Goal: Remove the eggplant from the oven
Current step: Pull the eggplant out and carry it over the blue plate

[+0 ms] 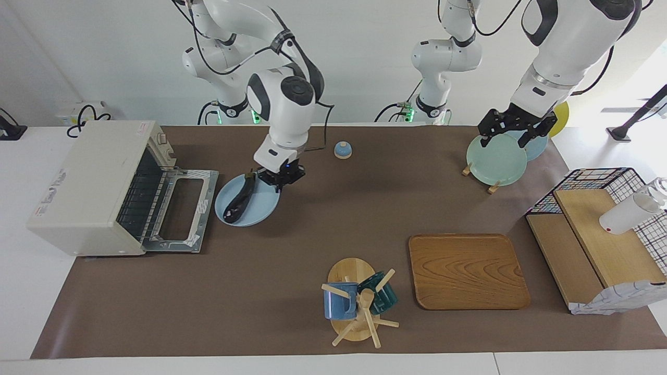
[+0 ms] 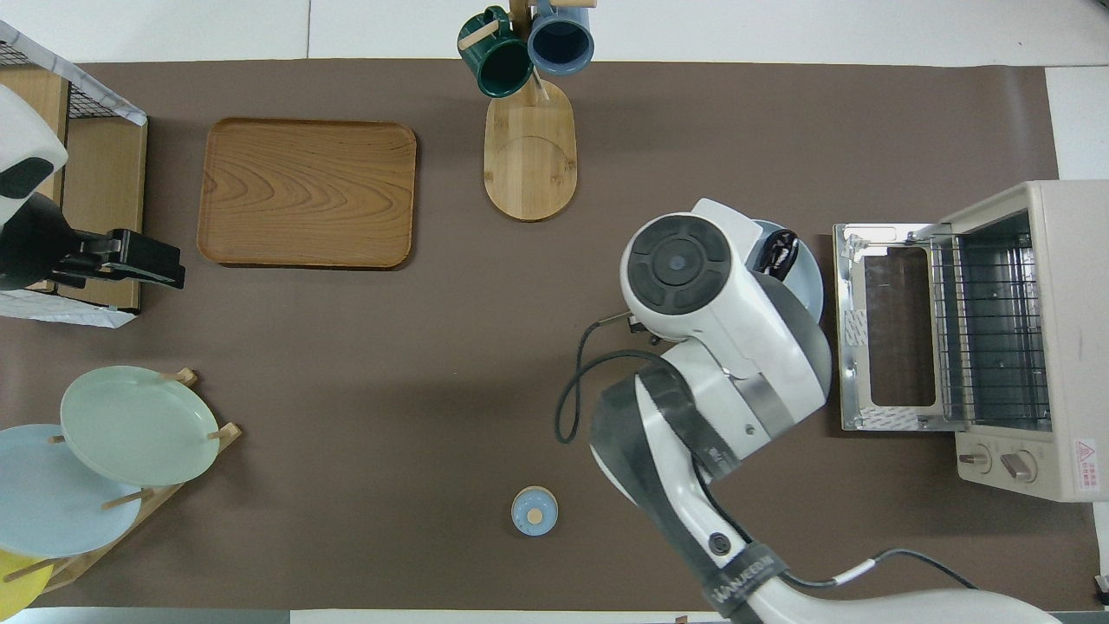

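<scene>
Facing view, centre-left: eggplant (image 1: 238, 199) on blue plate (image 1: 260, 211), right hand (image 1: 280, 178) over plate rim, grip unclear; overhead, arm hides both. Left hand (image 1: 513, 134) waits upper right, grip unclear.

My right gripper (image 1: 281, 179) hangs over the plate (image 1: 260, 211) w/ the eggplant (image 1: 238, 200) lying on it, just in front of the oven (image 1: 88, 187), door (image 1: 180, 208) dropped open. Tray (image 1: 466, 271) sits beside the mug rack (image 1: 357, 302), both farther from me. My left gripper (image 1: 513, 130) waits near the wooden shelf.
</scene>
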